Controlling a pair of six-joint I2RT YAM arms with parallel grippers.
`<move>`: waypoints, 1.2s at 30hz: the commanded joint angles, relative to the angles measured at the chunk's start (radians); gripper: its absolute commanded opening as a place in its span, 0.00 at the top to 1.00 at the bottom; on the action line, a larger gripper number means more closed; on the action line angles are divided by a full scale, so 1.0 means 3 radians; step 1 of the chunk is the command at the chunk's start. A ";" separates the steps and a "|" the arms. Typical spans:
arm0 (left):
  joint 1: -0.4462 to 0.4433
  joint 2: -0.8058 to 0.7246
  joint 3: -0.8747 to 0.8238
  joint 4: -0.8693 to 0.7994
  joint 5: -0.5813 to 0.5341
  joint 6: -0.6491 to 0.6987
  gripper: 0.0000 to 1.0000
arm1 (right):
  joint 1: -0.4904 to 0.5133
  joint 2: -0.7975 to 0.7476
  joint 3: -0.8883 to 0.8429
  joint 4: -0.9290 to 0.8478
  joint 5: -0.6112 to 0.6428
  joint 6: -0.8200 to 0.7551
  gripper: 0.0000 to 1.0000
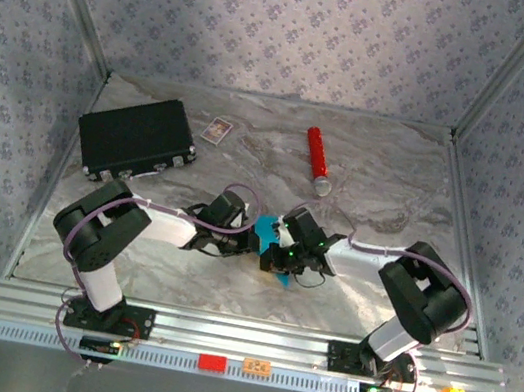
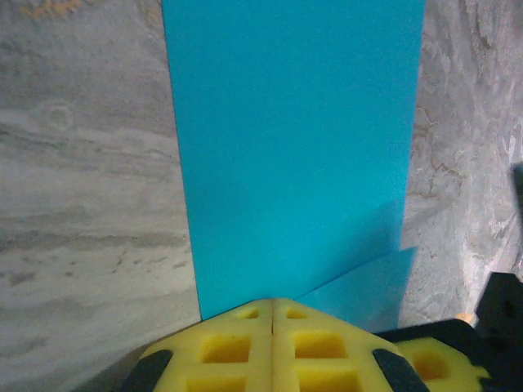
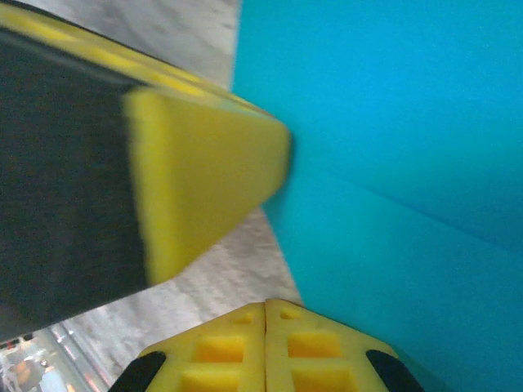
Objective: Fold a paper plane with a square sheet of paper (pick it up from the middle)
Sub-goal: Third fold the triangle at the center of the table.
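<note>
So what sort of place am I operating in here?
Probably a lab test cell, not a home: patterned walls on an aluminium frame, a marble-look table, and the left arm and right arm bolted to an aluminium rail.

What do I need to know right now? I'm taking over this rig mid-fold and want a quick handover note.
Left hand: shut, tips on the near edge of the sheet of paper; it seems to be pressing, not pinching.
Right hand: slightly open, right beside the same paper; I cannot tell whether it grips it.
Paper: flat on the table, mid-table between the arms. The black case and red cylinder lie at the back.
Done: folded to a narrower strip with one angled flap.
Left: the remaining folds; no pointed plane yet.
</note>
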 commanded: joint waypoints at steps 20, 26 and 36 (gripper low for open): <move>0.0009 0.0162 -0.0014 -0.0188 -0.0036 0.0056 1.00 | -0.0238 -0.1194 -0.1118 -0.0070 0.0022 0.0199 0.87; 0.0012 0.0153 -0.0022 -0.0085 -0.0001 -0.0005 1.00 | -0.0289 -0.1730 -0.1095 -0.0279 0.0366 0.0106 0.86; -0.0020 -0.0008 -0.0025 0.0002 -0.0011 -0.0046 0.98 | -0.0440 -0.1829 -0.0778 -0.0527 0.0710 -0.0064 0.70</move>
